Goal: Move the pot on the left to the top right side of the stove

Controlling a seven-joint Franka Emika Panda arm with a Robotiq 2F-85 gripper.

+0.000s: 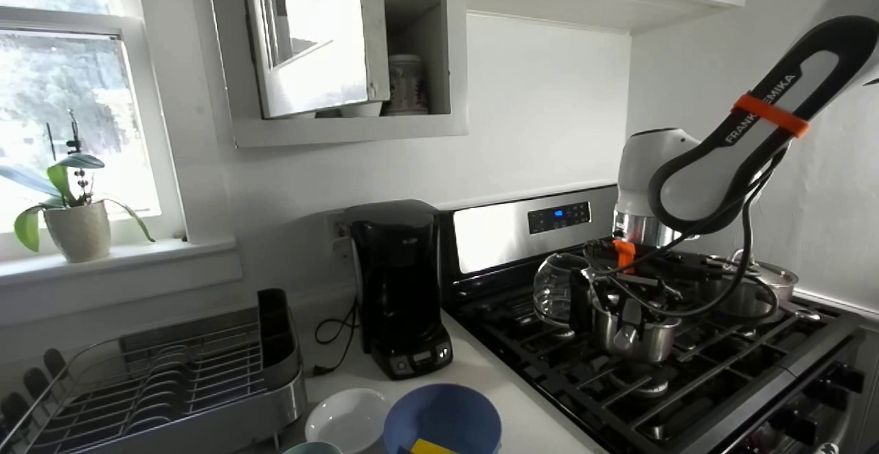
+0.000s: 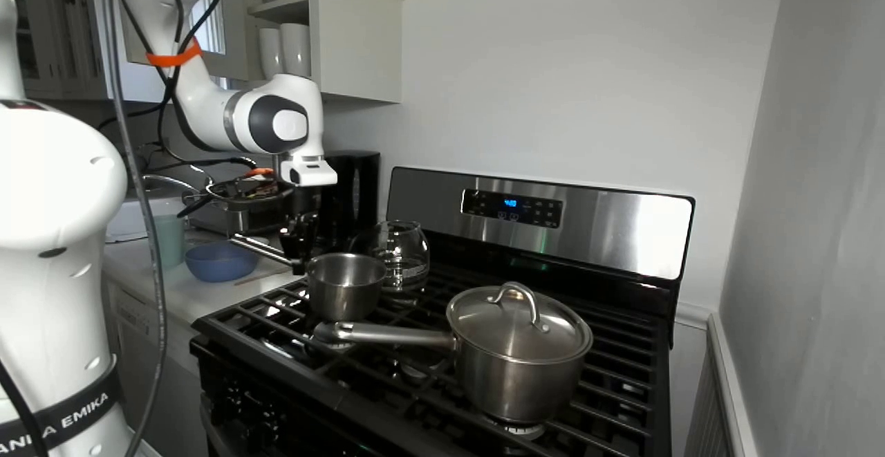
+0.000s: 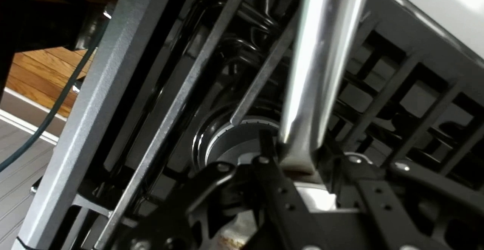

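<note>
Holding the pot (image 2: 346,291) by its long handle (image 3: 321,61), with the jaws of the gripper (image 3: 298,148) clamped on the steel close to the pot's wall. Holding it upright over the left half of the stove (image 2: 373,408), nearer the left edge than the right, with the handle pointed toward the left edge. Cannot tell resting on the grates (image 3: 185,91) from hanging just above them. Looking down, in the wrist view, on a round burner (image 3: 238,144) beside the handle and on wooden floor (image 3: 41,76) past the front edge.

Can make out in both exterior views a glass carafe (image 2: 404,263) behind the pot, near the back left corner of the stove. Can see, on the right half, a lidded pot (image 2: 518,367) with its handle pointing left across the grates. Can see also, along the back edge, a steel back panel (image 2: 622,236) with a small blue display (image 2: 510,204).

Next to the left edge, on the tabletop (image 1: 535,420), can see a black coffee maker (image 1: 395,282), a white bowl (image 1: 347,418) just beside a blue bowl (image 1: 446,413), and, farther left, a dish rack (image 1: 226,416). Higher up, can see a cupboard (image 1: 457,62) with its door (image 1: 316,49) open.
</note>
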